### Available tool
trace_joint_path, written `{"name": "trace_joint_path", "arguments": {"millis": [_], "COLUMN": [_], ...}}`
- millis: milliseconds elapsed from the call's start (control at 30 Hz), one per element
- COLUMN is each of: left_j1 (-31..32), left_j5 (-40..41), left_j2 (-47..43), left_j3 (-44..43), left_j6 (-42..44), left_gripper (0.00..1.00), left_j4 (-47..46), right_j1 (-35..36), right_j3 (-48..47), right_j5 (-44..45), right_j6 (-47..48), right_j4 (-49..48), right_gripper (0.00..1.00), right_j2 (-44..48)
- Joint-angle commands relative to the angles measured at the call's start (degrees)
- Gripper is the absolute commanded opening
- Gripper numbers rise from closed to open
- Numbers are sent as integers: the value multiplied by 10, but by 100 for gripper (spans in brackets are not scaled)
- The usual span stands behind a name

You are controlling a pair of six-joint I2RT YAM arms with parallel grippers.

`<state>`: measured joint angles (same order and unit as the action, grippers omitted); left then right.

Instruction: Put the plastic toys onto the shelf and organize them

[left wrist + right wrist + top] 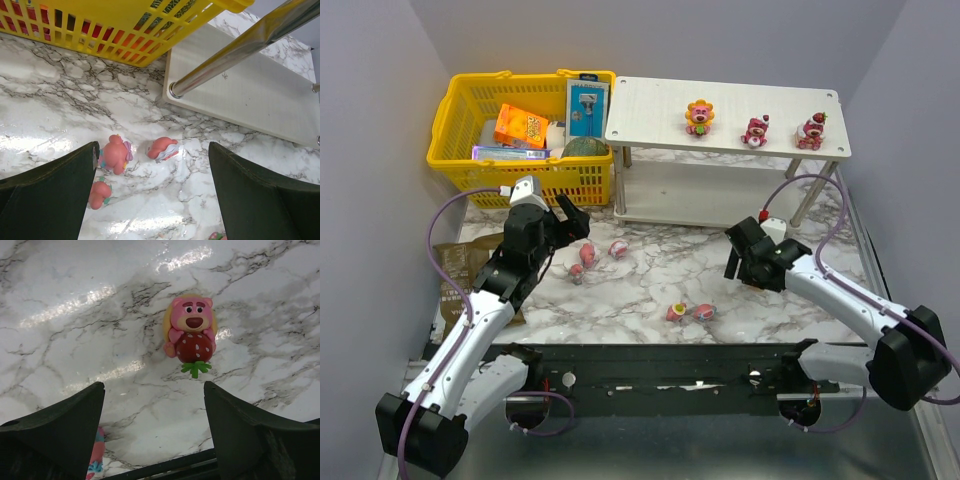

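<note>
Marble surface [650, 290] across the whole floor, glossy and throwing glare. At the back stands the shelf [650, 110], with three toys upright in a row on its top tier: a flower bear [699, 117] and two pink ones [755, 131] [810, 131]. The lower tier looks bare from here. To the left of the shelf is the yellow basket [455, 110], full of packaged goods; not my business.

My left gripper [563, 228] hangs spread wide and empty over a little cluster of three pink pieces [114, 154] just in front of the shelf leg. My right gripper [154, 390] is spread too, pinching nothing, and looks down at a strawberry bear [191, 332] flat on its back, face up, beyond my fingertips and a little off to one side.

I reckon that bear is light, hard plastic, slick and rounded, so it could squirt out sideways on this shiny surface. I'd line up and pinch across the head and shoulders, the widest firm part. The green leaf below the strawberry looks thin, so I'd stay off it. It shouldn't need much squeeze.
</note>
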<state>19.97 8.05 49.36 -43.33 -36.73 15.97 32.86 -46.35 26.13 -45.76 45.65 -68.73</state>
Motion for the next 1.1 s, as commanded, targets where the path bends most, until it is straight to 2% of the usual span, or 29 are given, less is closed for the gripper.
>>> {"name": "trace_joint_path", "arguments": {"millis": [0, 500, 733, 1000, 1067], "left_j1": [2, 2, 2, 2, 2], "left_j5": [-5, 2, 4, 9, 10], "left_j2": [-4, 1, 5, 0, 1], "left_j3": [-14, -18, -19, -18, -19], "left_j6": [-3, 0, 1, 0, 0], "left_gripper": [99, 99, 99, 99, 99], "left_j4": [3, 9, 13, 17, 18], "right_j1": [-20, -84, -107, -122, -121], "right_j3": [26, 71, 80, 81, 78], "right_j5": [23, 9, -13, -42, -61], "right_j6": [-30, 21, 37, 56, 68], "right_j4": [-29, -115, -144, -158, -159], "right_gripper": [85, 77, 65, 60, 52], "right_j2": [-9, -16, -31, -42, -44]}}
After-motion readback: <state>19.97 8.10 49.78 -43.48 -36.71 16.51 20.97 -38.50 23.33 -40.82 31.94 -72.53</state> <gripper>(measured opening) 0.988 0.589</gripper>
